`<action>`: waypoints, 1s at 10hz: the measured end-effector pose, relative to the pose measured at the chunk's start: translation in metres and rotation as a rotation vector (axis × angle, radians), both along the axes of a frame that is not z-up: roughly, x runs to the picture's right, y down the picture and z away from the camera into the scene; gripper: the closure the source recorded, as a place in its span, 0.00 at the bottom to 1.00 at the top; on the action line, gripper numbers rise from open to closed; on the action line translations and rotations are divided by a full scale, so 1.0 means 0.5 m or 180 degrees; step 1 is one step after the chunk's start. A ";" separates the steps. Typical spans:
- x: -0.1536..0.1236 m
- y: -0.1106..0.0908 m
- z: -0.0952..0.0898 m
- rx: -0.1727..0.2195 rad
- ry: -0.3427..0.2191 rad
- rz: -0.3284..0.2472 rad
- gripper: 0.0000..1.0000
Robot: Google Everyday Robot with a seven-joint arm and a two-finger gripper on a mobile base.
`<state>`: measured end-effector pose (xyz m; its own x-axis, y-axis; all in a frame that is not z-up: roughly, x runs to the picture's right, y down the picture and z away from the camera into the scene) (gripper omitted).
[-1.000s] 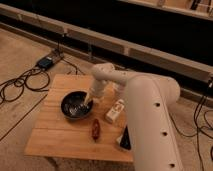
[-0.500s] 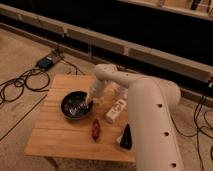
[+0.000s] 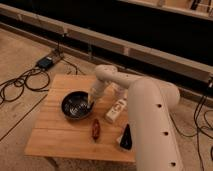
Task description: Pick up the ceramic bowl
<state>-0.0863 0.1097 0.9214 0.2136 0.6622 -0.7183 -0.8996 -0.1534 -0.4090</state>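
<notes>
Open over the bare wood of the table point(image 3: 50, 136) left of and in front of the ceramic bowl point(image 3: 74, 106), and at the back left corner. Crowded on the bowl's right: gripper point(image 3: 91, 103) at the right rim, white box point(image 3: 115, 111) just beside it, reddish-brown item point(image 3: 96, 129) nearer the front, dark object point(image 3: 126, 137) by the front edge. Walled off farther right by the bulky white arm point(image 3: 150, 125).
</notes>
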 end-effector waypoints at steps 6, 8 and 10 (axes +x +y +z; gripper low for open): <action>-0.013 -0.047 -0.049 0.0104 -0.0195 0.0045 1.00; -0.020 -0.070 -0.078 0.0167 -0.0272 0.0060 1.00; -0.024 -0.081 -0.105 0.0174 -0.0343 0.0052 1.00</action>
<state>-0.0985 0.0691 0.8691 0.2765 0.7038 -0.6544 -0.8475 -0.1425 -0.5113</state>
